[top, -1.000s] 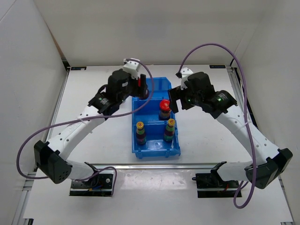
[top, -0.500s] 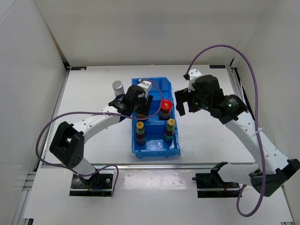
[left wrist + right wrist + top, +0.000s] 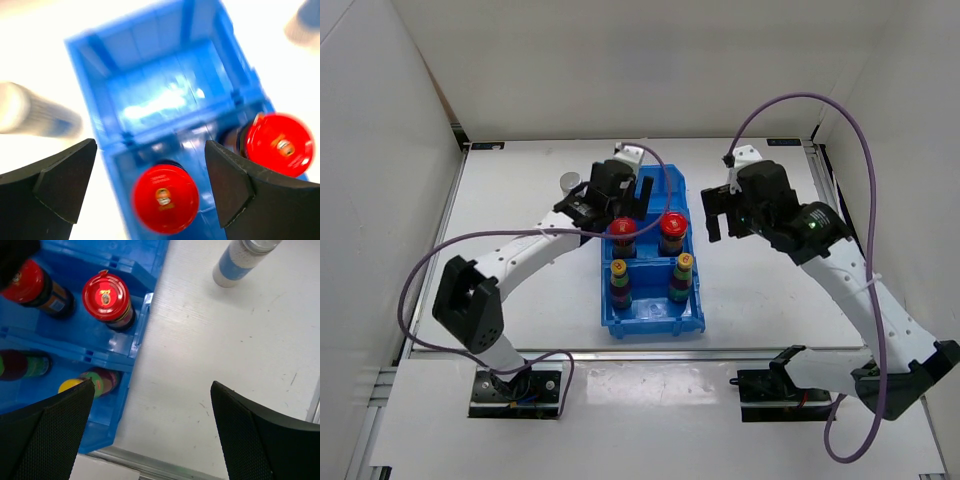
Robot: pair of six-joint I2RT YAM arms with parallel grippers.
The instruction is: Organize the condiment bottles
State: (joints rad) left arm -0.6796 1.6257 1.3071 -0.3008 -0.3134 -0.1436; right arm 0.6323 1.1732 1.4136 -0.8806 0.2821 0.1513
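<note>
My left gripper point(image 3: 626, 196) hangs open over the blue bin point(image 3: 653, 322). In the left wrist view a red-capped bottle point(image 3: 165, 199) stands free between its spread fingers, and the other red-capped one point(image 3: 279, 145) is beside it in the same middle compartment. Two yellow-capped bottles point(image 3: 619, 272) point(image 3: 684, 266) stand in the near compartment. One silver-capped bottle point(image 3: 570, 183) stands on the table left of the bin; the right wrist view shows another point(image 3: 244, 260) on the table to the right. My right gripper point(image 3: 716, 214) is open above the table beside the bin, holding nothing.
The bin's far compartment point(image 3: 165, 90) holds nothing. White walls enclose the table on the left, back and right. A metal rail point(image 3: 165, 467) runs along the table's near edge. Purple cables loop off both arms.
My left gripper has opened and let go of the red-capped bottle, which now stands in the middle compartment, and it is lower than before. The right arm has barely moved.
</note>
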